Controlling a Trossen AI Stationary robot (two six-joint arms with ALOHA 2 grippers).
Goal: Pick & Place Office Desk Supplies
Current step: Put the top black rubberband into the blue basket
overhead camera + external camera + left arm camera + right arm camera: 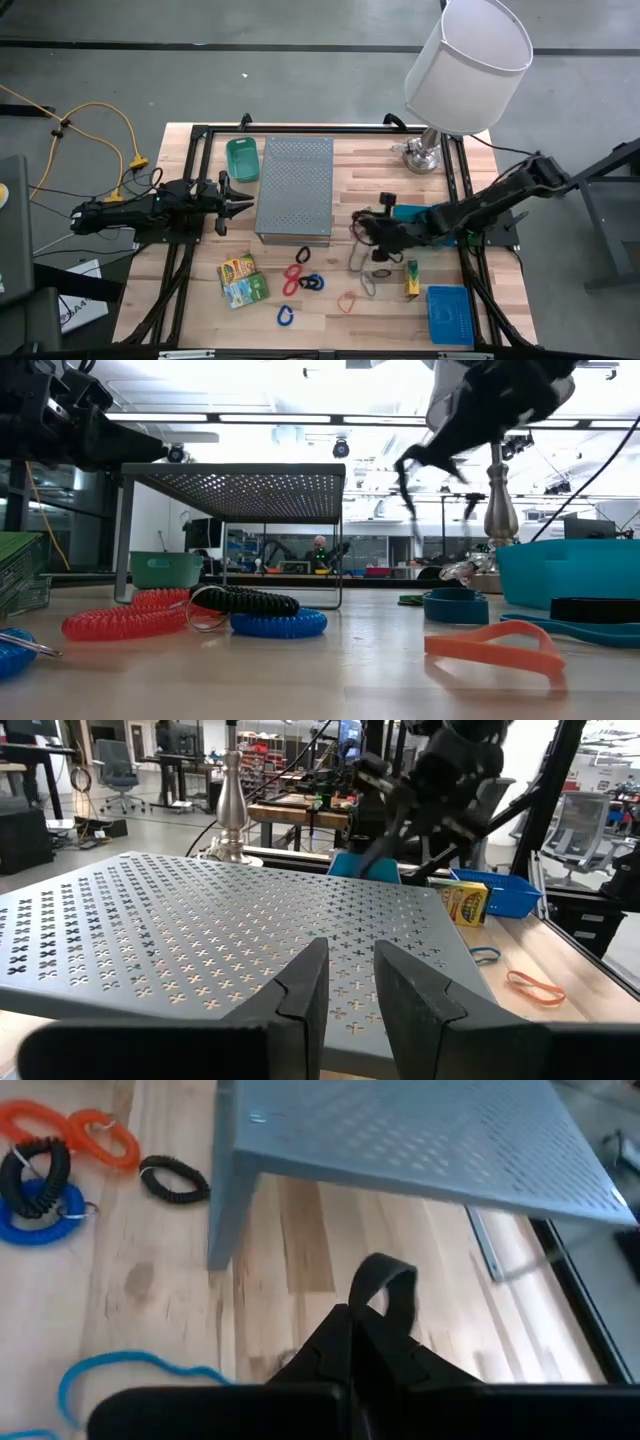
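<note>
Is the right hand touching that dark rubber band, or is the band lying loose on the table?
Touching. In the right wrist view the right hand is shut on the dark rubber band, whose loop sticks up from between the fingertips, clear of the wooden table.

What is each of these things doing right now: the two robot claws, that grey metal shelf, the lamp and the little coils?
right gripper: shut on a dark rubber band, lifted off the table.
left gripper: fingers slightly apart, empty, beside the grey perforated stand.
Grey perforated stand: standing on its legs.
Lamp: upright at the table's back.
Red, black and blue coils: lying loose on the table.
</note>
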